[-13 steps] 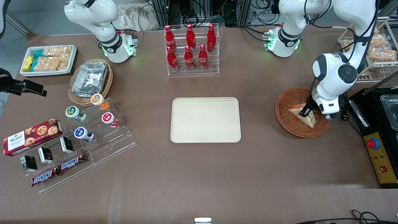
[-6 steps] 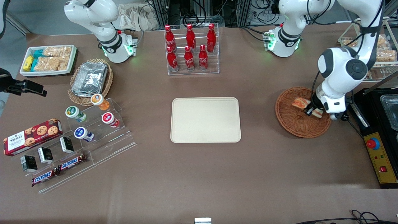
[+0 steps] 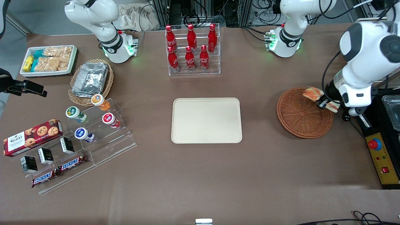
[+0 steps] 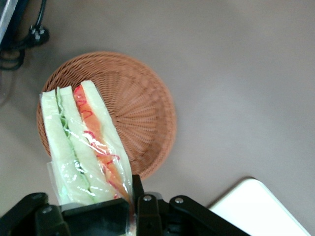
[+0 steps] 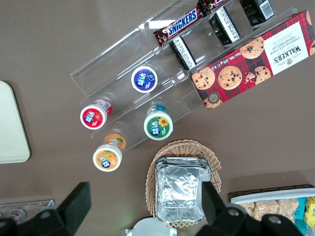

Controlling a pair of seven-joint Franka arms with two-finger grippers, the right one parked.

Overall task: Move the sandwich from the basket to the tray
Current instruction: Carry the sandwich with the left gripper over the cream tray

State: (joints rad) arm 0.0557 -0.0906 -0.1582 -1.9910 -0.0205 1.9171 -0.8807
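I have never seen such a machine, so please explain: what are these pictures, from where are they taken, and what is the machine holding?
These are two white robot arms fixed to a brown table. One picture looks down on the whole table from the front. The other two come from small cameras on the arms' wrists. Only one arm works; its hand hangs above the edge of a round reddish-brown basket and is shut on a wrapped sandwich, lifted clear of the basket. The job is to put it on the cream tray in the middle of the table, which has nothing on it yet. Elsewhere on the table are red bottles in a clear rack, small pots, a biscuit box, chocolate bars and foil containers in a paler basket.
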